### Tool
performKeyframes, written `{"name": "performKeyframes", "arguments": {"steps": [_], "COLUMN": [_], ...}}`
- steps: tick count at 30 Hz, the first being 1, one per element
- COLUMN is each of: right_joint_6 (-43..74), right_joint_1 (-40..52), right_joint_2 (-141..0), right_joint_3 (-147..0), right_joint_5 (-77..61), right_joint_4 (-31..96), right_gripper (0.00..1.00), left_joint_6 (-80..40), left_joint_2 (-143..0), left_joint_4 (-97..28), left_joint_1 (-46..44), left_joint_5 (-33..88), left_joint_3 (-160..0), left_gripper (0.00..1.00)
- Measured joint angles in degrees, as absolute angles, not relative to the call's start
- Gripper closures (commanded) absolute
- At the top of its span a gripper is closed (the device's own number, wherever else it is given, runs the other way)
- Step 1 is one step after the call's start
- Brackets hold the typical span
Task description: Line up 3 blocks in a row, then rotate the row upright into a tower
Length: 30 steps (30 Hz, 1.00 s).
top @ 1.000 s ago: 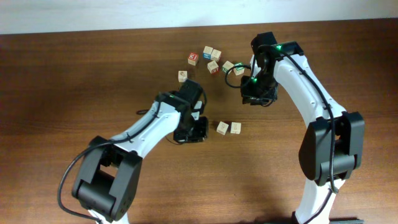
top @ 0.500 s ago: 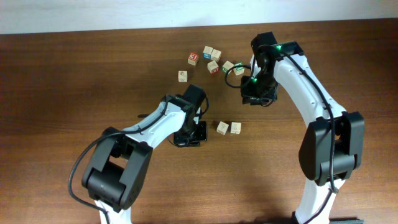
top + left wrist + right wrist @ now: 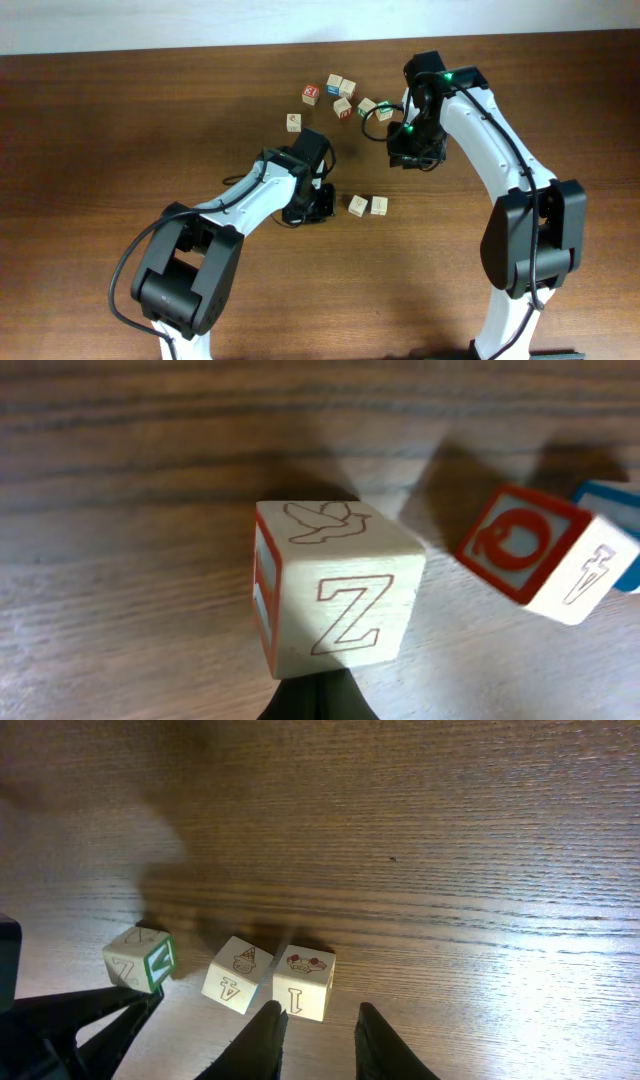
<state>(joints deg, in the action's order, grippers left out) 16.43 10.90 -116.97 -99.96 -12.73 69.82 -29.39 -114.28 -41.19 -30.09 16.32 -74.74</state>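
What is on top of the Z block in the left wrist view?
Nothing rests on the Z block; its top face shows only a printed Z. Its underside, against the table, cannot be seen.

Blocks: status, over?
Left gripper shut, tip at the Z block. Right gripper open, empty, above two more blocks. Nothing in the way.

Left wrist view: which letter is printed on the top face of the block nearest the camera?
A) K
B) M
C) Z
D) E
C: the block just ahead of the shut left gripper shows an outlined Z on its top face, with a bird drawing on a side face.
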Motion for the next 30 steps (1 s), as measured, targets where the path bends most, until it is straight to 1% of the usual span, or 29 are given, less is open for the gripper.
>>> {"name": "performKeyframes", "arguments": {"steps": [1,2,3,4,7,10,13,17,24,26,30], "right_joint_6": [16.47,16.47,16.49,16.71,16.43,16.25,16.32,16.32,16.34,16.49,16.71], "right_joint_1": [10.90,10.90,10.90,10.90,10.90,10.90,10.90,10.90,10.92,11.03,11.88], "right_joint_2": [-116.97,-116.97,-116.97,-116.97,-116.97,-116.68,-114.54,-111.94,-111.39,-111.48,-111.48], "right_joint_3": [-99.96,-99.96,-99.96,-99.96,-99.96,-99.96,-99.96,-98.87,-82.02,-78.76,-75.72], "right_joint_5": [-12.73,-12.73,-12.73,-12.75,-13.06,-13.17,-13.15,-13.21,-17.72,-18.79,-19.70], "right_joint_4": [69.82,69.82,69.82,69.82,70.00,70.52,73.58,74.04,63.46,60.55,57.17], "right_gripper": [0.76,0.85,0.91,0.94,0.91,0.88,0.88,0.88,0.88,0.88,0.87], "left_joint_6": [-29.39,-29.39,-29.39,-29.26,-27.03,-24.18,-21.15,-17.82,-15.77,-15.73,-15.57], "left_joint_2": [-114.28,-114.28,-114.28,-114.28,-114.30,-114.39,-114.39,-114.39,-114.39,-114.39,-114.39], "left_joint_4": [-41.01,-41.01,-40.97,-40.88,-42.41,-47.81,-54.59,-59.53,-62.48,-62.41,-60.64], "left_joint_1": [-30.09,-30.09,-30.09,-30.09,-30.09,-30.06,-29.80,-28.51,-22.59,-20.97,-20.88], "left_joint_5": [16.32,16.32,16.32,16.34,16.93,17.12,16.36,14.68,10.55,9.43,8.19], "left_joint_3": [-74.76,-74.76,-74.78,-74.83,-76.58,-81.38,-88.20,-94.30,-95.57,-95.44,-92.88], "left_gripper": [1.00,1.00,1.00,1.00,1.00,1.00,1.00,1.00,1.00,1.00,1.00]}}
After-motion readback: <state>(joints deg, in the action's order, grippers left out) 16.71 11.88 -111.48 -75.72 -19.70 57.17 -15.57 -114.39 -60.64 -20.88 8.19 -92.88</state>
